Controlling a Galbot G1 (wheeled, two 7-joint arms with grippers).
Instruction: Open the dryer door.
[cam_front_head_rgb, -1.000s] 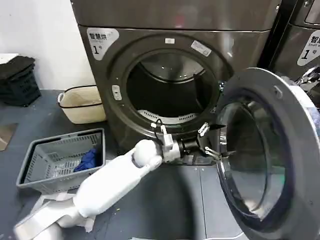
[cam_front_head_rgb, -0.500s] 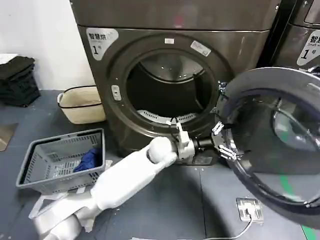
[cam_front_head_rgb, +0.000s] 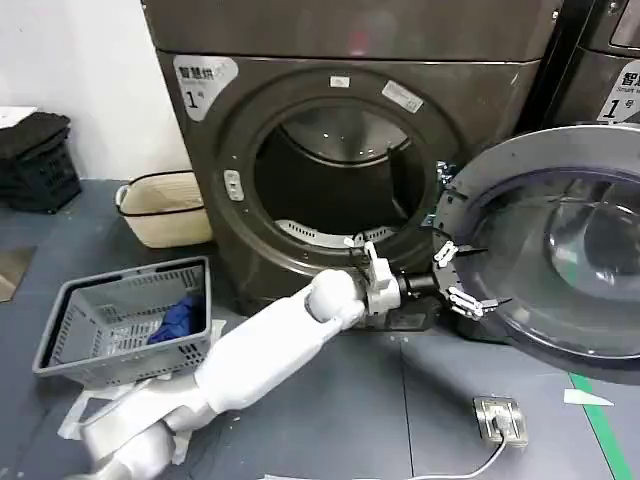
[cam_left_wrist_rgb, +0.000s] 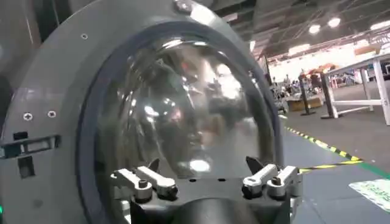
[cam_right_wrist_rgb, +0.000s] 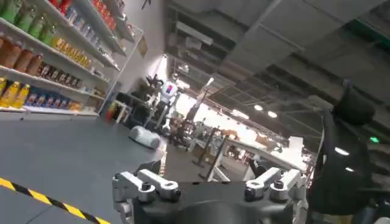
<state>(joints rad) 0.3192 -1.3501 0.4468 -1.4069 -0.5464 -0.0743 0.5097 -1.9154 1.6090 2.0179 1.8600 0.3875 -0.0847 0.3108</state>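
- Big round dryer door (cam_front_head_rgb: 560, 250), grey inner face with domed glass, stands swung wide open, right of the dark grey machine's drum opening (cam_front_head_rgb: 335, 180).
- Left gripper (cam_front_head_rgb: 458, 277) at the door's lower inner rim, fingers (cam_left_wrist_rgb: 146, 181) spread apart, gripping nothing.
- Right gripper (cam_right_wrist_rgb: 207, 185) spread open, empty, facing the room.

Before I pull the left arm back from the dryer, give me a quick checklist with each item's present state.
1. Large round grey-rimmed dryer door with clear domed glass centre swung wide off the opening: ok.
2. Left gripper open, fingers spread, gripping nothing: ok.
3. Left gripper free of the door: cannot tell; it sits against the door's inner rim in the head view, and the left wrist view shows the fingers right before the glass bowl.
4. Drum opening of the dark grey machine unobstructed: ok.
5. Retreat path: grey plastic basket stands left of the arm, a floor socket lies below the door: ok.
6. Right gripper open, away from the dryer: ok.
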